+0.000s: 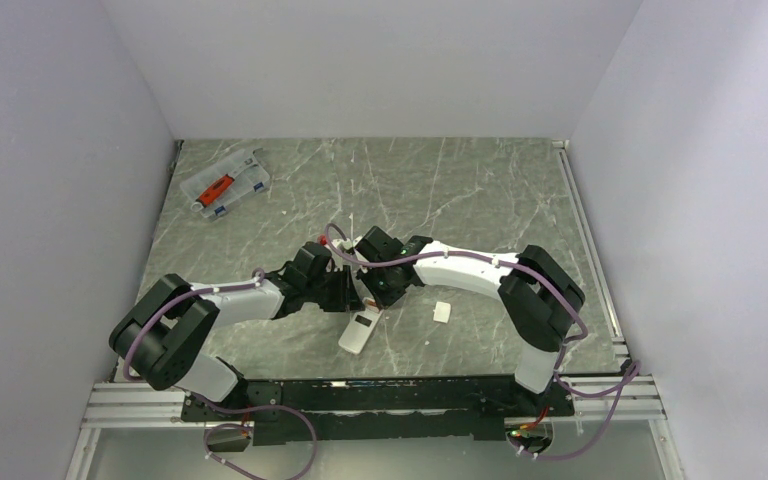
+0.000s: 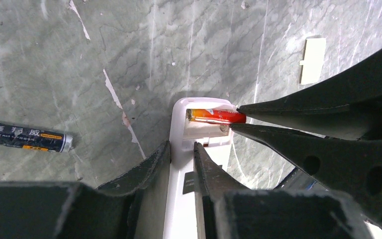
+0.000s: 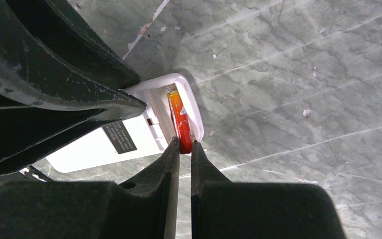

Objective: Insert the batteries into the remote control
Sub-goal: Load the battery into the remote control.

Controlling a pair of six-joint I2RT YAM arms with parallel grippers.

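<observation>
Grey, veined table [image 1: 480,190] between plain white walls, where we see both arms meeting over the remote [image 1: 358,333] near the middle of the front edge. Our left gripper [image 2: 181,149] is clenched on the remote, one finger on the back and the other at one long side of the white body, whose open end with the battery bay points away from the wrist. Just past those fingertips a reddish-orange battery lies across the bay at the remote's far end. Our right gripper [image 3: 185,147] comes in from the side and is closed on that battery, its two narrow tips pinching the red end while the rest of the cell lies in the bay straight ahead of the tips. From the right wrist we see the remote's plain white back and its dark label running off to the left of the fingers, under the left gripper's black fingers. We cannot tell whether the battery is fully seated. A loose battery [image 2: 25,135] with a black printed wrapper lies flat on the table off to the left of the left gripper, well apart from the remote. A small white cover [image 2: 312,59] lies on the table beyond the right gripper's fingers as the left wrist sees them, apart from both. A clear case [image 1: 225,183] holding a red tool sits far off, towards the left back corner.
</observation>
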